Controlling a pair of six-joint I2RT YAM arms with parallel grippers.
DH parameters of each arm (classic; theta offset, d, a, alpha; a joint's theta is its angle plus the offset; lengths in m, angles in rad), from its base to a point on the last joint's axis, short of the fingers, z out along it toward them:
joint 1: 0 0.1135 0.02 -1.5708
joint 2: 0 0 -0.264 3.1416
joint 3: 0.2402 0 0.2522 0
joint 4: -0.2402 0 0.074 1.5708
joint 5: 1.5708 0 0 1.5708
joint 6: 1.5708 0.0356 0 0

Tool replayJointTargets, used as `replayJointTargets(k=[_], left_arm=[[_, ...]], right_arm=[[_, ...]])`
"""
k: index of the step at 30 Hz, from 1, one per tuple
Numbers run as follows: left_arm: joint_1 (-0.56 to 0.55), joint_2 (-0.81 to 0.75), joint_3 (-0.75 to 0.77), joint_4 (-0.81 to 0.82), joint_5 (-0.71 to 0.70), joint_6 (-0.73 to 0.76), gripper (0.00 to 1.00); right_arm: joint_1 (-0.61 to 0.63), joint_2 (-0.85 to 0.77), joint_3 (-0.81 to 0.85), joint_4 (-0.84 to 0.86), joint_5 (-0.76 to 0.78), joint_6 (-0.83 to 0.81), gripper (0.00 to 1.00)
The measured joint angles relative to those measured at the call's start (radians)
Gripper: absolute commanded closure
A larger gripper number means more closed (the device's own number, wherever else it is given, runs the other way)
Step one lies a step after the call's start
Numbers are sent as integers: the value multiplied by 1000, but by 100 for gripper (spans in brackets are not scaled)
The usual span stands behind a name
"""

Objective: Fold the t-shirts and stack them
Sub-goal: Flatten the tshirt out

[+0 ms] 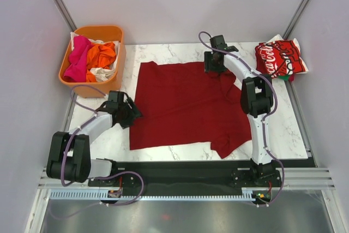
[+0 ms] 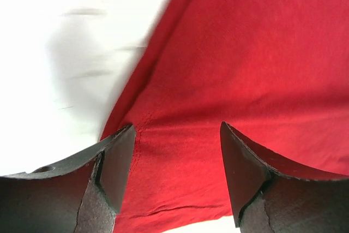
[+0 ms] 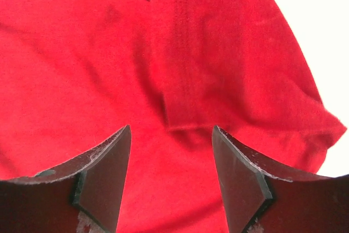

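1. Your dark-red t-shirt [image 1: 182,105] lies spread flat across the middle of the marble worktop [image 1: 283,121], with one sleeve reaching toward the near edge on the right.
2. Your left gripper [image 1: 133,114] sits at the shirt's left edge, its jaws apart over the cloth and pinching nothing.
3. Your right gripper [image 1: 214,71] stands at the shirt's far right part, its jaws apart above a doubled-over fold.
4. A folded Coca-Cola t-shirt [image 1: 279,58] rests at the far right corner.
5. The orange tub [image 1: 82,85] at the far left corner holds a pink tee [image 1: 79,55], an orange tee [image 1: 102,54] and a white tee [image 1: 103,72].

Two robot arms: left arm [image 1: 92,126], right arm [image 1: 253,96]. One dark-red t-shirt [image 1: 180,102] on desk [image 1: 289,129]. One Coca-Cola t-shirt [image 1: 279,58]. One orange tub [image 1: 121,53] with three shirts: pink shirt [image 1: 78,55], orange shirt [image 1: 102,54], white shirt [image 1: 103,73].
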Motion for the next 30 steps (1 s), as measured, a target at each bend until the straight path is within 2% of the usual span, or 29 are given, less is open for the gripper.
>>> replayJointTargets(k=[5,12,16,21,24,27,30], left_arm=[[104,-93,-61,-39,-27,-10,28],[105,-66,-51,-26,-17,-10,32],[105,-60,-49,-14,-11,-10,32],[105,-60,-49,-12,-10,-10,33],[105,-60,-50,-11,-10,-9,34],[105,-59,-50,-11,-10,-9,34],[105,-58,-50,-10,-10,-9,35]], right_arm=[[5,49,13,0,5,9,35],[34,68,14,2,14,18,39],[57,68,14,5,17,18,49],[71,68,14,7,22,18,55],[71,68,13,8,35,17,60],[71,68,12,8,55,16,71],[66,68,11,8,73,14,85]])
